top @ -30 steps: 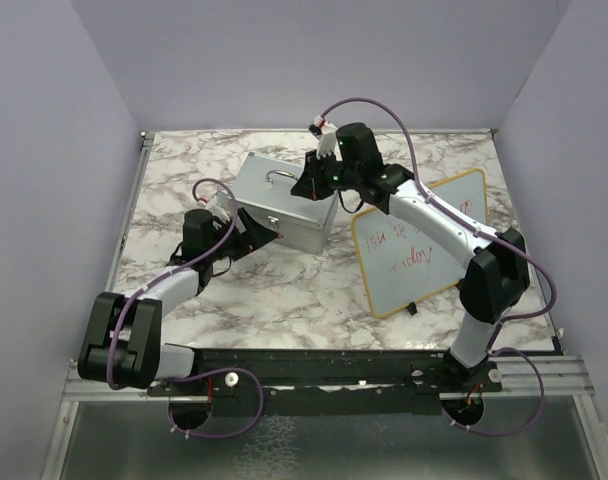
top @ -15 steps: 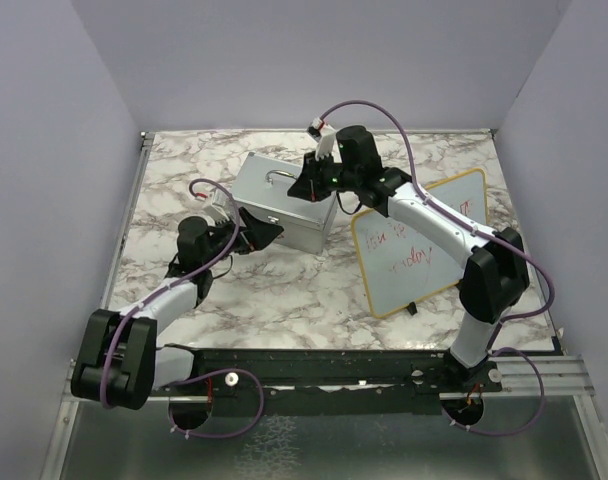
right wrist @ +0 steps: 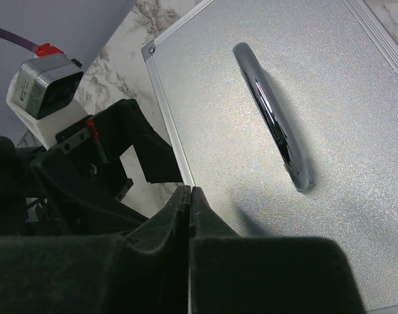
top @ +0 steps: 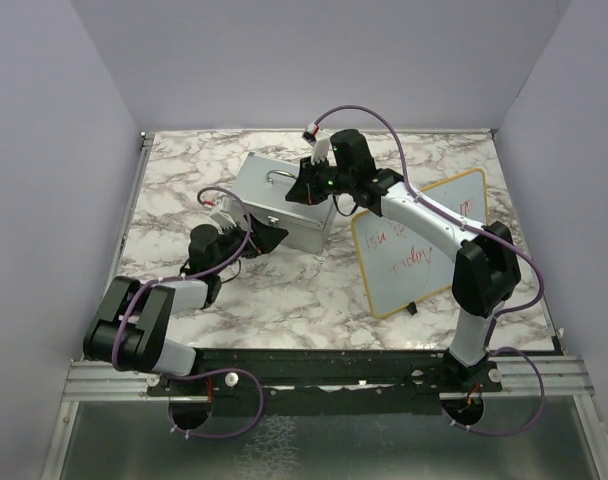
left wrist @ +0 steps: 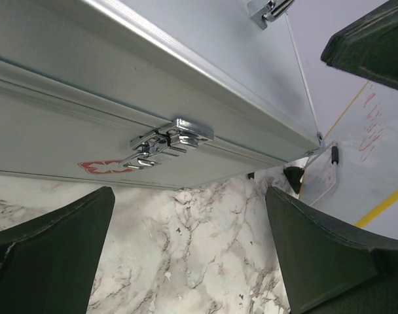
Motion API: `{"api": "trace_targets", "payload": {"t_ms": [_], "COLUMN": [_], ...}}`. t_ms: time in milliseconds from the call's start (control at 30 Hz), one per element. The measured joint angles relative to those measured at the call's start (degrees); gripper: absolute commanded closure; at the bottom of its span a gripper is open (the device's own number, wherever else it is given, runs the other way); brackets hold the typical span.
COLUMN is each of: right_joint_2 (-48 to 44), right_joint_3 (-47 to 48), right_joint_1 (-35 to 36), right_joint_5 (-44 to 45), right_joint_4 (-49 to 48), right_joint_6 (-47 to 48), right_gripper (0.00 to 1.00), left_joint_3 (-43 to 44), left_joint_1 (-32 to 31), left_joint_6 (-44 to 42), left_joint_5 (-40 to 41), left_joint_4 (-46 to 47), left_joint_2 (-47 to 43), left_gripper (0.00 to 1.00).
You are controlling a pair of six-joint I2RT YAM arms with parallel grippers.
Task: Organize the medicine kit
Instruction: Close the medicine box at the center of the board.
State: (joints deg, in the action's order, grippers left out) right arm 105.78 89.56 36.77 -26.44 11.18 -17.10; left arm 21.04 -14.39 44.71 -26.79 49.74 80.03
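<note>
The medicine kit [top: 284, 203] is a grey metal box standing closed on the marble table, with a loop handle [top: 276, 178] on its lid. My left gripper [top: 265, 237] is open and empty, low at the box's front. In the left wrist view its fingers [left wrist: 52, 242] stand wide apart below the chrome latch [left wrist: 170, 143] and the red emblem [left wrist: 102, 167]. My right gripper [top: 304, 189] is shut and empty just above the lid. In the right wrist view its tips [right wrist: 189, 191] hover over the lid's front edge, beside the handle [right wrist: 271, 118].
A wood-framed whiteboard [top: 419, 240] with red writing stands to the right of the box; it also shows in the left wrist view [left wrist: 372, 124]. Purple walls enclose the table on three sides. Bare marble [top: 284, 290] lies in front of the box.
My left arm has brought its elbow forward and its wrist has shifted slightly right, with the gripper staying at the box's front. My right gripper has barely moved above the lid.
</note>
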Motion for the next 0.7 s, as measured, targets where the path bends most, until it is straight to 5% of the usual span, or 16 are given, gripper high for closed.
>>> {"api": "trace_targets", "payload": {"t_ms": [700], "right_joint_2": [0.13], "right_joint_3": [0.28], "right_joint_1": [0.0], "right_joint_5": [0.0], "right_joint_4": [0.02], "right_joint_6": [0.11], "right_gripper": [0.96], "left_joint_3": [-1.01], "left_joint_1": [-2.51], "left_joint_6": [4.76], "left_joint_5": [2.64], "left_joint_4": [23.82], "left_joint_2": [15.72], "left_gripper": [0.01]}}
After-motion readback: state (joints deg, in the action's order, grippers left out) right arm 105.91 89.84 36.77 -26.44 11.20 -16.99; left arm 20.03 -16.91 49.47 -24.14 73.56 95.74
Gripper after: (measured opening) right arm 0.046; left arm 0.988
